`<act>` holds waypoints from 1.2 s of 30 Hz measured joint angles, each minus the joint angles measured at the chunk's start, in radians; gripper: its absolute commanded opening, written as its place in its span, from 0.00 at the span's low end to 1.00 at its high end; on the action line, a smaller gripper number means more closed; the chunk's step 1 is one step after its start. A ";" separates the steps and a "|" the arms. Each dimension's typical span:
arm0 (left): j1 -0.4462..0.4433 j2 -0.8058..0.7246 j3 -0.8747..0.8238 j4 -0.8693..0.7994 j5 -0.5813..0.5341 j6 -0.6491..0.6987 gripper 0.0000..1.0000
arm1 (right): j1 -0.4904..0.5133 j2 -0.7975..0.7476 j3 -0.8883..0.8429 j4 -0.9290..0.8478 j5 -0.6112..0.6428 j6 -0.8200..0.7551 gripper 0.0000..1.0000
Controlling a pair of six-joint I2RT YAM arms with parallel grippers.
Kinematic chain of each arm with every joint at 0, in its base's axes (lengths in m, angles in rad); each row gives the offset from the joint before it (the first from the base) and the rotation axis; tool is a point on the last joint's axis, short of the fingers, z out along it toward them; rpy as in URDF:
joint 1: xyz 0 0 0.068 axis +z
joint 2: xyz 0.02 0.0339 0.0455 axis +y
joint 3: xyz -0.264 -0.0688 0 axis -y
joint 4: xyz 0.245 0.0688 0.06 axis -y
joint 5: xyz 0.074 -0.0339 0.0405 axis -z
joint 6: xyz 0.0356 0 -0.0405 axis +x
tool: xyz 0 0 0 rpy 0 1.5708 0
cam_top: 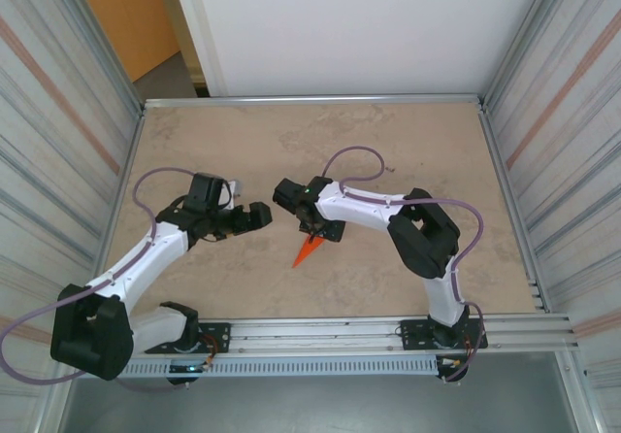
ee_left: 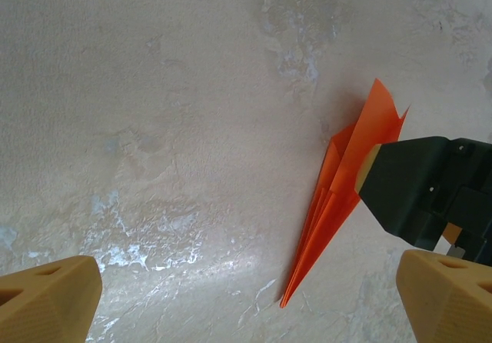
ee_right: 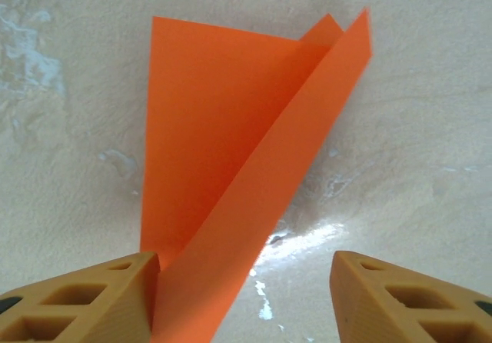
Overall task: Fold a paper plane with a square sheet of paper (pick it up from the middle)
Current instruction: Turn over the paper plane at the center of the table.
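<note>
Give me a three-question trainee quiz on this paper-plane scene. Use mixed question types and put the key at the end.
1. True or false: the left jaws are clamped on the paper plane.
2. Which end of the plane lies nearer the near edge of the table, where the arms are bolted? A) the pointed nose B) the wide tail C) neither, it lies square across
3. Fill in: the right jaws stand ____, with the plane's tail between them.

Key: 1 false; 2 A; 3 open
</note>
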 measured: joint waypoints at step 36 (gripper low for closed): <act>0.000 0.018 -0.003 0.003 0.007 0.000 0.99 | -0.013 -0.058 -0.092 0.052 0.010 0.045 0.01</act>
